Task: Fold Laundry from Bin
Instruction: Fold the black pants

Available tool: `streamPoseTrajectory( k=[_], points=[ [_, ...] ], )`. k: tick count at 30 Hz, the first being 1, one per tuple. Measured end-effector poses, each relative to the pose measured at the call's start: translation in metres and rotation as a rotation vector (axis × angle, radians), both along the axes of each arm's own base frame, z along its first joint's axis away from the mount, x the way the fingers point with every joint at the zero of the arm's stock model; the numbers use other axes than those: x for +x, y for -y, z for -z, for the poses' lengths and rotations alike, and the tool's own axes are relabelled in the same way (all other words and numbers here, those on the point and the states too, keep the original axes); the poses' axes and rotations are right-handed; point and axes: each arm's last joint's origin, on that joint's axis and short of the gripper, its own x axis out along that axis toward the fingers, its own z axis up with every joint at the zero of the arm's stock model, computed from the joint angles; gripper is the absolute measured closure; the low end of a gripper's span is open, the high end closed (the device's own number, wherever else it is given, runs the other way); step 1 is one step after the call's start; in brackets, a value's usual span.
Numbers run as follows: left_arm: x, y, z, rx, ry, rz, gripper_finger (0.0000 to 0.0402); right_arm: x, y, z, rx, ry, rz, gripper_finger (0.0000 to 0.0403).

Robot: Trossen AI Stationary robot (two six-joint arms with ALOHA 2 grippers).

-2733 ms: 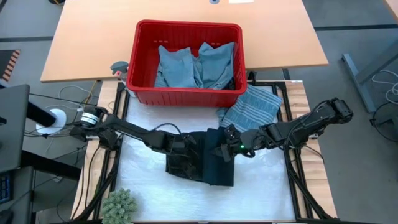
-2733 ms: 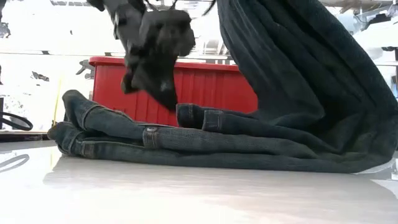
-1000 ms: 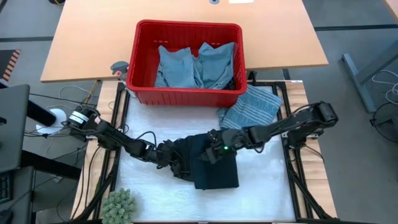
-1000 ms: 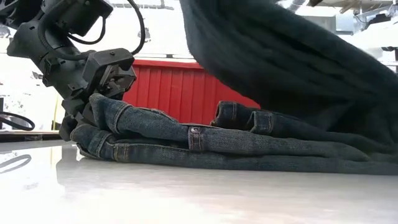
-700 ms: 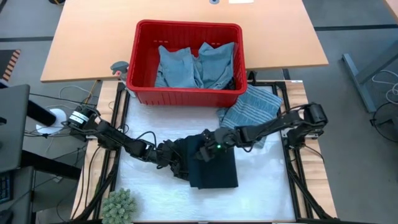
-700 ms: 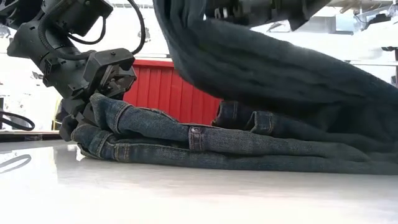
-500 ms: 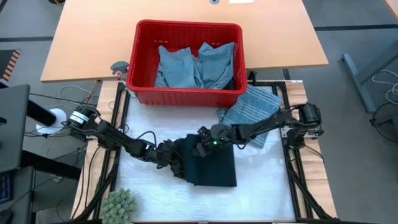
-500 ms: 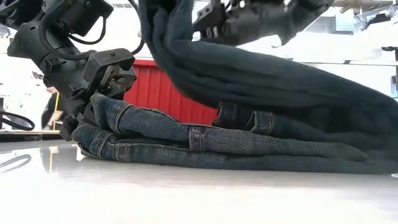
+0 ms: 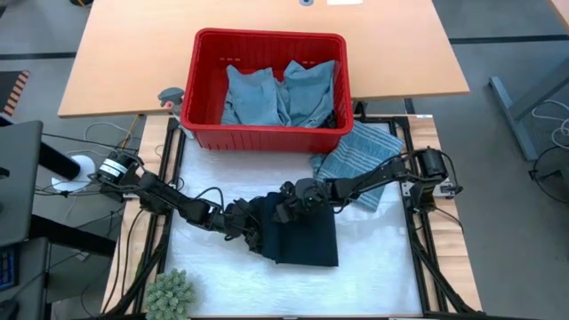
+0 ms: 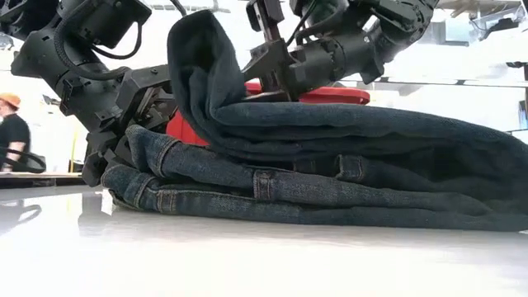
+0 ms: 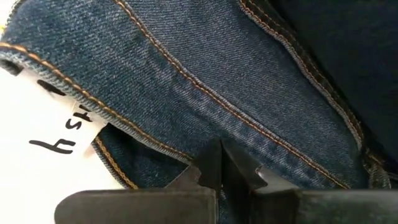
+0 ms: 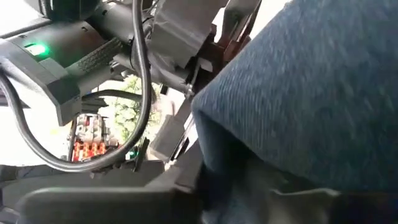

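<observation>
Right gripper (image 9: 286,207), fingers opening on the folded-over layer of the dark jeans (image 9: 302,238), is held low at the bundle's left end; left gripper (image 9: 245,222), fully closed, is pressed against the waistband there. If released early, the raised fold may spring back. Both arms are stretched low and inward; the bin (image 9: 204,124) is set well behind.

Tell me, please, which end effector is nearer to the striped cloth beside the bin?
Right. The right end effector sits over the jeans, nearer the striped cloth; the left end effector is at the jeans' far edge.
</observation>
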Motion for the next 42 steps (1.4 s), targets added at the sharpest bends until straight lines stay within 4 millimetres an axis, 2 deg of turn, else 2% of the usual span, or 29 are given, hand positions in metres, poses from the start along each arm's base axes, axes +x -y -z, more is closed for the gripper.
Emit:
streamPoseTrajectory(
  k=[6, 11, 18, 20, 22, 26, 30, 32, 37, 42],
  points=[
    [0.001, -0.002, 0.0, 0.001, 0.001, -0.005, 0.0401, 0.002, 0.006, -0.005, -0.002, 0.047, 0.012, 0.0236],
    [0.001, -0.003, 0.0, 0.003, 0.001, -0.006, 0.0401, 0.002, 0.008, -0.01, -0.004, 0.087, -0.026, 0.0214],
    [0.001, -0.002, -0.001, -0.024, -0.006, 0.019, 0.0401, -0.012, 0.004, -0.05, -0.045, 0.186, -0.046, 0.0227],
    [0.001, -0.002, -0.001, -0.028, -0.007, 0.023, 0.0401, -0.023, -0.004, -0.06, -0.086, 0.13, -0.032, 0.0241],
    [0.0, -0.002, -0.003, -0.031, -0.005, 0.024, 0.0401, -0.039, -0.014, -0.064, -0.164, 0.001, -0.008, 0.026],
    [-0.001, -0.004, -0.007, -0.033, -0.005, 0.022, 0.0401, -0.076, -0.034, -0.055, -0.327, -0.322, 0.09, 0.0313],
    [-0.003, -0.006, -0.012, -0.018, 0.003, 0.018, 0.0401, -0.095, -0.049, -0.045, -0.367, -0.418, 0.107, 0.0379],
    [-0.003, -0.007, -0.012, -0.015, -0.002, 0.016, 0.0401, -0.098, -0.055, -0.035, -0.379, -0.448, 0.09, 0.0388],
    [-0.002, -0.008, -0.012, -0.077, -0.014, 0.044, 0.0401, -0.094, -0.058, -0.002, -0.381, -0.534, 0.102, 0.0373],
    [-0.006, -0.015, -0.027, -0.165, -0.018, 0.091, 0.0401, -0.082, -0.062, 0.033, -0.365, -0.603, 0.062, 0.0389]
  ],
)
